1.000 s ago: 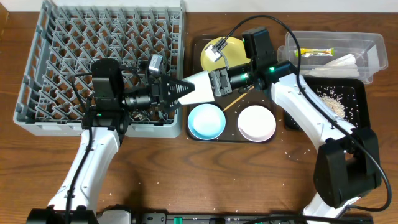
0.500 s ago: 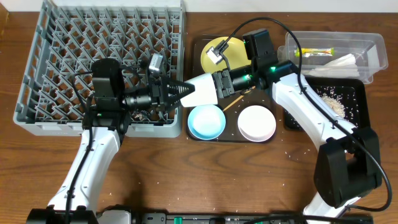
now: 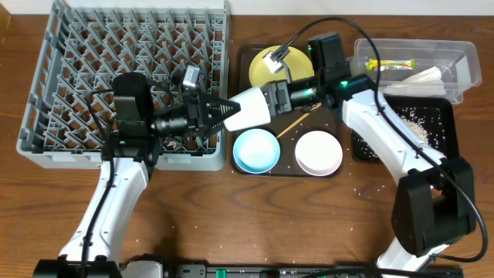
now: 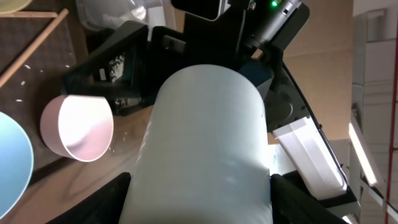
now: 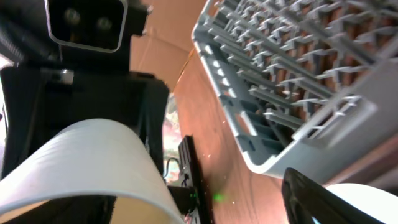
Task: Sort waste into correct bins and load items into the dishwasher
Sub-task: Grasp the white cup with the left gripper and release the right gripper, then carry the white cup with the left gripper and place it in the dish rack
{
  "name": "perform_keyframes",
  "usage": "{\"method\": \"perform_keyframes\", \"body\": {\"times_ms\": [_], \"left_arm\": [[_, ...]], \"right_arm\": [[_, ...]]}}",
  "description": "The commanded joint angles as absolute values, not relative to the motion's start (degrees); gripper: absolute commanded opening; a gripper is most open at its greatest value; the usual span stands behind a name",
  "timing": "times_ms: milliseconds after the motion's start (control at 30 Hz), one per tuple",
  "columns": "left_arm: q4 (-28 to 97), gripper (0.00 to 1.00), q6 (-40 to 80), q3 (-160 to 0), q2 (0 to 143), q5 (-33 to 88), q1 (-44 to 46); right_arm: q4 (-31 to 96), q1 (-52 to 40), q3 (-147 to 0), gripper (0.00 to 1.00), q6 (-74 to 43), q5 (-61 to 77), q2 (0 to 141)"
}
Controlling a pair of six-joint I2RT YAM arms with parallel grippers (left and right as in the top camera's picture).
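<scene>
No legible text is to be made out in any view; markings on the green-yellow snack wrapper (image 3: 390,65) are too small to be read.

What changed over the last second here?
The right gripper let go of the small white cup and drew back slightly rightward. The left gripper closed on it, taking it over. The light blue bowl, yellow plate and dish rack stayed put.

white cup (image 4: 205,143): lower end cut by left-wrist frame edge | yellow plate (image 3: 258,73): partly under right arm (image 3: 386,143)
</scene>
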State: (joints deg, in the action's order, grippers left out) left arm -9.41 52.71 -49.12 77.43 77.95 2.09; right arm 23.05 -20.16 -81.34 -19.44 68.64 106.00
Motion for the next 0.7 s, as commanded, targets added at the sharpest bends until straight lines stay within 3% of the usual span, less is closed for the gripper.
{"method": "perform_keyframes", "body": {"times_ms": [0, 133, 533, 667], "left_arm": [[-9.61, 0.30, 52.40, -49.63, 77.47, 76.66, 2.13], [-9.58, 0.25, 50.48, -49.63, 77.47, 75.61, 1.83], [-8.69, 0.23, 50.00, -52.93, 77.47, 66.78, 0.51], [-1.32, 0.23, 48.38, -56.07, 77.47, 61.32, -2.52]], "right_arm": [[23.81, -16.73, -81.62, 0.89, -18.90, 65.80, 105.12], [26.81, -12.25, -81.62, 0.99, -18.15, 61.25, 105.12], [39.90, -7.62, -81.76, 0.99, -11.70, 46.19, 103.88], [43.79, -7.55, -81.76, 0.99, -10.00, 38.72, 101.56]]}}
